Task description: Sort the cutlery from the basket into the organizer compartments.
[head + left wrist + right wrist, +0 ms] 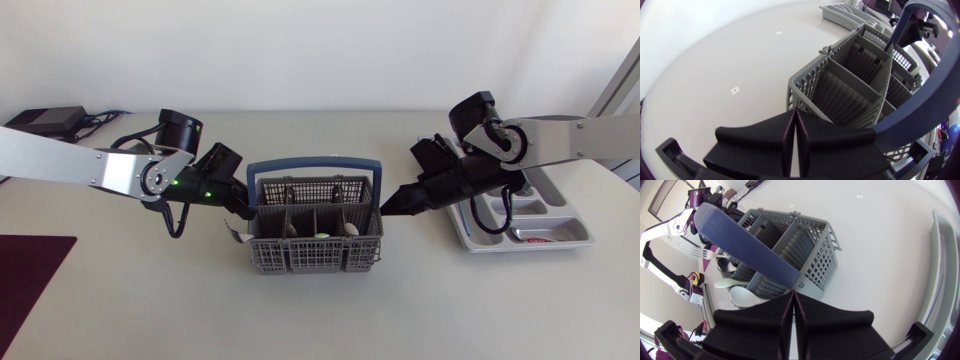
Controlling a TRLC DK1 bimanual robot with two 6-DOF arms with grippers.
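- The left gripper (240, 207) sits just beside the basket's left wall. Its two broad matte wedge fingers (760, 137) are pressed flat together with nothing between them. Whether the tip actually touches the wall cannot be told.
- The basket (310, 255) stands mid-table between the two arms. It is a grey plastic lattice with ribbed inner dividers, spanned by a smooth blue bow handle (315, 165).
- The cutlery (322, 235) is mostly inside the basket, standing in the compartments. The right wrist view shows a steel fork (702, 252) and pale rounded spoon bowls (742, 296) under the handle.
- The right gripper (388, 207) has its tip at the basket's right upper corner, apparently touching. Its fingers (830, 320) are also closed on each other and hold nothing.
- The organizer (467, 232) lies to the right, under the right arm. It is a shallow grey moulded tray with smooth walls and long compartments. A small red-and-white thing (537, 240) lies in its near compartment, too small to identify.
- Judged from this, the sorting has hardly begun, and the arms seem to be bracketing or squaring up the basket rather than picking.
- The next move would need one gripper to part its fingers and rise above the rim. It would then have to come down clear of the blue handle onto a single slim, slippery metal stem, while the light basket is kept from sliding.
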